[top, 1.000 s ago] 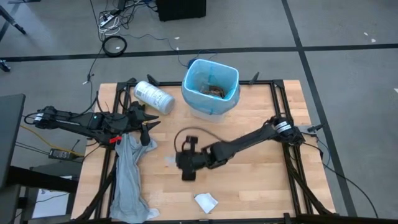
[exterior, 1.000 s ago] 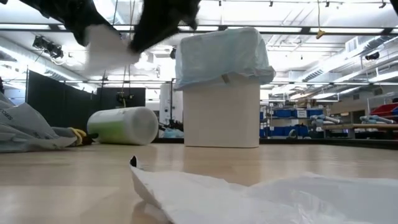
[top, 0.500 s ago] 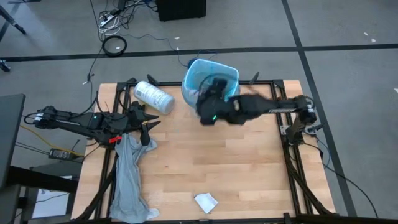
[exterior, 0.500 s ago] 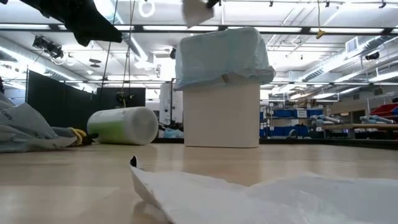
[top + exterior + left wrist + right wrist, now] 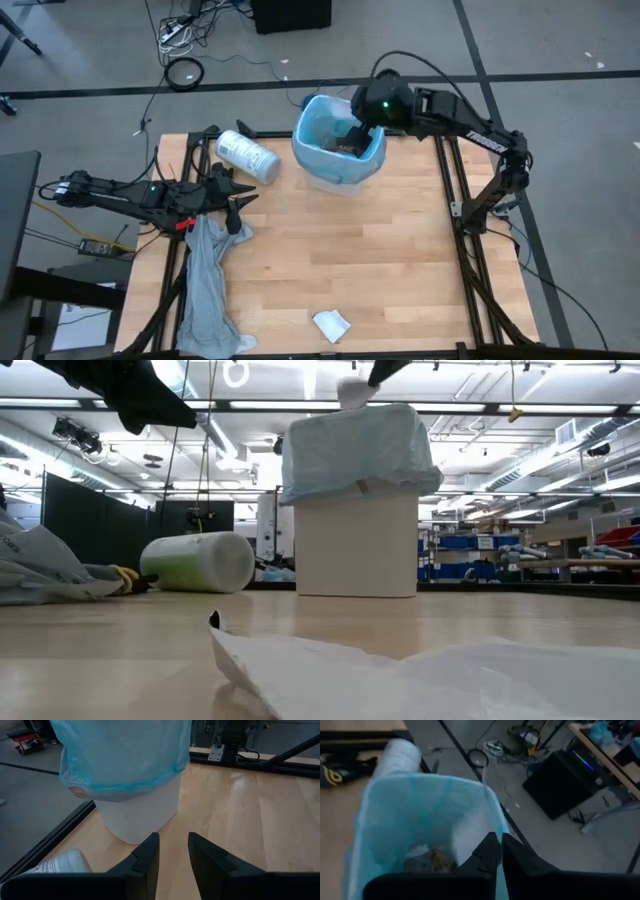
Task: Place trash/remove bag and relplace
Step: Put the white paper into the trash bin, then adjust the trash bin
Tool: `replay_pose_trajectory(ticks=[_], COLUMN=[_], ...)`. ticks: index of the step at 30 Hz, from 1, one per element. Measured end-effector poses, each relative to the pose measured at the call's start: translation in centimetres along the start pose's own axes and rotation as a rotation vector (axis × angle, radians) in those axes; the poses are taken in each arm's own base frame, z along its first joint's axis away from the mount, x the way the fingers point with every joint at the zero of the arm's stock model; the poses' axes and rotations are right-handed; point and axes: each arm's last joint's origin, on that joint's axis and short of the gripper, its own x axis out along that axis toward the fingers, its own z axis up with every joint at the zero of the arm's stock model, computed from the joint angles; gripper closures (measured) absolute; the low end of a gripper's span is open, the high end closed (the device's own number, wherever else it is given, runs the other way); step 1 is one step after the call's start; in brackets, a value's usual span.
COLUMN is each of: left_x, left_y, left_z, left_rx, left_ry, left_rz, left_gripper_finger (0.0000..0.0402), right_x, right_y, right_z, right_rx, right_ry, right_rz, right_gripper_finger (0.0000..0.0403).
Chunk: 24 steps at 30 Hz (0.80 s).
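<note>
A white bin [image 5: 335, 175] lined with the light-blue bag [image 5: 312, 118] stands at the table's far edge, with brown and white trash [image 5: 432, 860] in its bottom. My right gripper [image 5: 352, 132] hovers over the bin's open top, shut on a white scrap [image 5: 470, 836]. In the low view the scrap [image 5: 352, 392] hangs just above the bag's rim [image 5: 357, 430]. My left gripper [image 5: 242, 208] waits open at the table's left, pointing at the bin [image 5: 137, 815], nothing between its fingers. A crumpled white paper [image 5: 331, 324] lies near the front edge. My right gripper pinches the white scrap by its upper edge [image 5: 485, 840] between its two fingers. The fingers come slanting down from the table's right side over the bin's rim. The scrap hangs below them, lifted clear, over the bag's opening.
A white printed roll [image 5: 248, 156] lies on its side left of the bin. A long limp grey sheet [image 5: 205, 285] trails from under my left gripper to the front left corner. The black frame rails [image 5: 445, 170] border the table; bare wood fills the middle.
My right gripper has risen from the table's middle and swung toward the far edge, carrying the white scrap up over the bin. It has tipped up, away from straight down, on the way. The scrap hangs above the bag's opening.
</note>
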Motion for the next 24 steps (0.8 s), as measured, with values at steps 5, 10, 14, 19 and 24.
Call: replay_pose_trajectory(ticks=[5,10,14,19,24], left_x=[0.0,0.0,0.0,0.0,0.0], left_y=[0.0,0.0,0.0,0.0,0.0], left_z=[0.0,0.0,0.0,0.0,-0.1], left_rx=[0.000,0.001,0.002,0.003,0.008], left_ry=[0.001,0.001,0.003,0.002,0.006], left_rz=[0.000,0.001,0.001,0.007,0.009], left_gripper_finger=[0.0289,0.0289,0.0289,0.0289,0.0289], right_x=[1.3,1.6,1.4,2.1,0.5], right_y=[-1.0,-0.9,1.8,9.7,19.5], right_z=[-0.7,-1.2,-1.6,-4.4,-7.9], right_rx=[0.029,0.070,0.124,0.086,0.082], right_ry=[0.062,0.102,0.124,0.254,0.191], right_rz=[-0.018,0.128,0.474,0.729,0.994], right_gripper_finger=[0.0335,0.0282,0.0268,0.0257,0.0234])
